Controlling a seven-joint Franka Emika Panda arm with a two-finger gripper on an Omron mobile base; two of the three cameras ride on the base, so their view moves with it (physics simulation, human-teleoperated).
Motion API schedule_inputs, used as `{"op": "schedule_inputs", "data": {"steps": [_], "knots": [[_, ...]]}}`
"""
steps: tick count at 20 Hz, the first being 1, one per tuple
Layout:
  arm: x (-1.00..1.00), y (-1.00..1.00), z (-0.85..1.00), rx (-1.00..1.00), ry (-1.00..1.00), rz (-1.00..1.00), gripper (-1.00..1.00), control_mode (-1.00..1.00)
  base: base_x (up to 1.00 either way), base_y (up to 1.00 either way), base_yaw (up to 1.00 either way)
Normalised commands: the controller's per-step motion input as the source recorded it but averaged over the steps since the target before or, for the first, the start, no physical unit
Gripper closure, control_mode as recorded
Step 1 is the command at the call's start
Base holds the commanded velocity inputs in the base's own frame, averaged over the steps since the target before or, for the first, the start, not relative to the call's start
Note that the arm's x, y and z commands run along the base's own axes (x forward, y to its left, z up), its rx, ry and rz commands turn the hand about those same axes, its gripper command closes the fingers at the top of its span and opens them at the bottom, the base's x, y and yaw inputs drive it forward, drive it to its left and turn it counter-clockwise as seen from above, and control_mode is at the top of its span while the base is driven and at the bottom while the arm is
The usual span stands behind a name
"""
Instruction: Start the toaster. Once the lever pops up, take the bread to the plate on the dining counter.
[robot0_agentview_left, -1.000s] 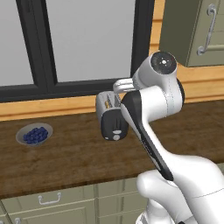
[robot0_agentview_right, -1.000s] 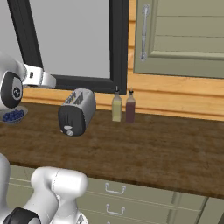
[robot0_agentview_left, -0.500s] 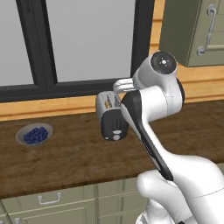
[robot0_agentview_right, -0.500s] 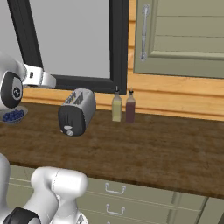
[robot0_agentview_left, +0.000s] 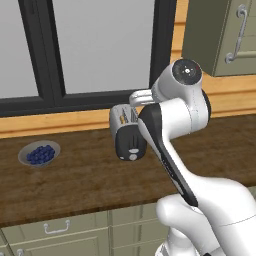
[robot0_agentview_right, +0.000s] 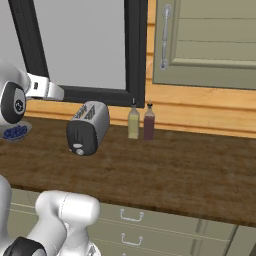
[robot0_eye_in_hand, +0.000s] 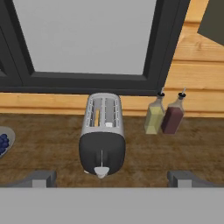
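SURFACE: dark wooden wall counter (robot0_agentview_right: 190, 170) below a black-framed window | GRIPPER (robot0_eye_in_hand: 111, 178): jaws fully spread, holding nothing, above the counter in front of the toaster | TOASTER (robot0_eye_in_hand: 102, 133): upright mid-counter, bread (robot0_eye_in_hand: 97, 117) in the left slot | BESIDE: bowl of blueberries (robot0_agentview_left: 39, 153) to the left | FAR: yellow bottle (robot0_eye_in_hand: 154, 117) and dark red bottle (robot0_eye_in_hand: 172, 117) at the wall, close together.

Toaster (robot0_agentview_right: 88, 128) on counter (robot0_agentview_right: 165, 170); two bottles (robot0_agentview_right: 141, 121) right of it.
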Motion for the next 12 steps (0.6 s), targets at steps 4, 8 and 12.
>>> {"op": "schedule_inputs", "data": {"steps": [4,8,12], "knots": [[0.00,0.00,0.00,0.00,0.00,0.00,-1.00,-1.00,0.00,0.00,0.00],[0.00,0.00,0.00,0.00,0.00,0.00,-1.00,-1.00,0.00,0.00,0.00],[0.00,0.00,0.00,0.00,0.00,0.00,-1.00,-1.00,0.00,0.00,0.00]]}}
